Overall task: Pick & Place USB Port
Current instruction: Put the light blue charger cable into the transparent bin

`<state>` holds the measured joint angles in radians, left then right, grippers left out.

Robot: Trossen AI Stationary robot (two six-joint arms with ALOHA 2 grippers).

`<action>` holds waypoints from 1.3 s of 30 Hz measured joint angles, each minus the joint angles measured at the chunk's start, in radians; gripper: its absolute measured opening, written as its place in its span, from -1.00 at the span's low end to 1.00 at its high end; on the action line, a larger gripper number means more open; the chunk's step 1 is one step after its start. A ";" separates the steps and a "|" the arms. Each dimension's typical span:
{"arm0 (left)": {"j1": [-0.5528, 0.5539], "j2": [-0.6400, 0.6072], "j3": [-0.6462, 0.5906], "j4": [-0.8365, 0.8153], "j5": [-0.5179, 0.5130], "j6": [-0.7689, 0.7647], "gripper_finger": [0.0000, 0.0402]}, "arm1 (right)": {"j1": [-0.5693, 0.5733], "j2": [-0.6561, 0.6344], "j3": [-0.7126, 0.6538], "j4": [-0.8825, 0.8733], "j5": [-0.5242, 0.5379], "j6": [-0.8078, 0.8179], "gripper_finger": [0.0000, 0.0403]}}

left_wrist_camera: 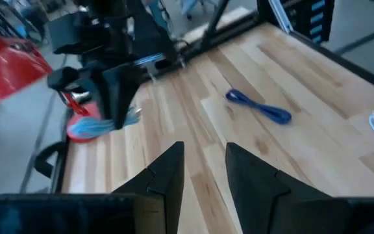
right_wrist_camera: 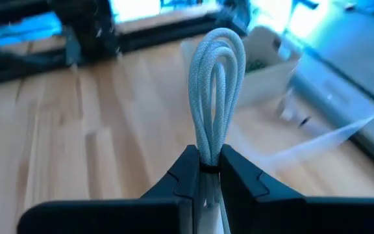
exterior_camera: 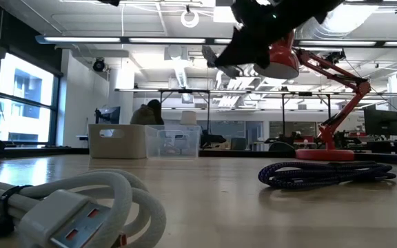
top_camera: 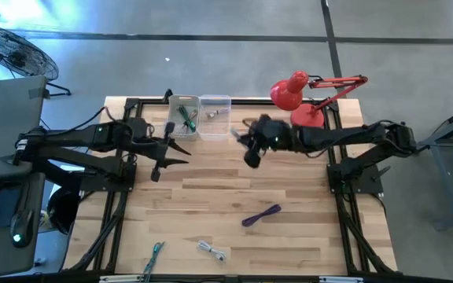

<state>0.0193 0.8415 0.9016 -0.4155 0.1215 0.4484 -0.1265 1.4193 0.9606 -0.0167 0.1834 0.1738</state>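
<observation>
My right gripper (top_camera: 248, 149) hangs above the table's far middle, just right of two bins (top_camera: 200, 116), and is shut on a pale grey coiled USB cable (right_wrist_camera: 216, 91). The low view shows it high above the table (exterior_camera: 243, 41). My left gripper (top_camera: 166, 157) is open and holds nothing, hovering at the far left near the bins; its fingers (left_wrist_camera: 167, 175) show in the left wrist view. A purple cable (top_camera: 262, 214), a white cable (top_camera: 211, 251) and a green cable (top_camera: 156, 253) lie flat on the table. My right gripper pinches the coiled cable between its two fingers (right_wrist_camera: 187, 172), across several bundled strands (right_wrist_camera: 211, 153). The loops stick out past the fingertips. The cable is lifted clear of the table, as the left wrist view shows (left_wrist_camera: 127, 118).
A red desk lamp (top_camera: 297, 94) stands at the far right corner behind my right arm. The left bin holds green items (top_camera: 185, 118); the right bin (top_camera: 215, 116) holds small parts. Bare wood lies in the table's middle (top_camera: 211, 189). A fan (top_camera: 14, 51) stands on the floor.
</observation>
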 joint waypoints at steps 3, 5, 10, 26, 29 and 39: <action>0.000 -0.042 0.000 -0.015 0.000 0.000 -0.45 | -0.053 0.011 0.051 0.001 -0.016 -0.032 -0.85; 0.000 -0.076 0.000 -0.021 0.000 0.000 -0.45 | -0.094 0.043 0.087 0.013 -0.058 -0.047 -0.85; 0.000 -0.169 0.000 -0.033 -0.001 0.016 -0.45 | -0.175 0.213 0.219 0.041 -0.217 -0.049 -0.85; 0.000 -0.377 0.000 -0.287 -0.053 0.043 -0.45 | -0.191 0.647 0.721 -0.244 -0.113 -0.087 -0.85; 0.000 -0.389 0.000 -0.320 -0.054 0.042 -0.45 | -0.200 0.653 0.744 -0.295 -0.044 -0.069 -0.85; 0.000 -0.387 0.000 -0.360 -0.068 0.044 -0.45 | -0.214 0.653 0.744 -0.308 -0.036 -0.044 -0.54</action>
<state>0.0193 0.4545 0.9020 -0.7751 0.0535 0.4927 -0.3410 2.0720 1.7050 -0.3252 0.1477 0.1299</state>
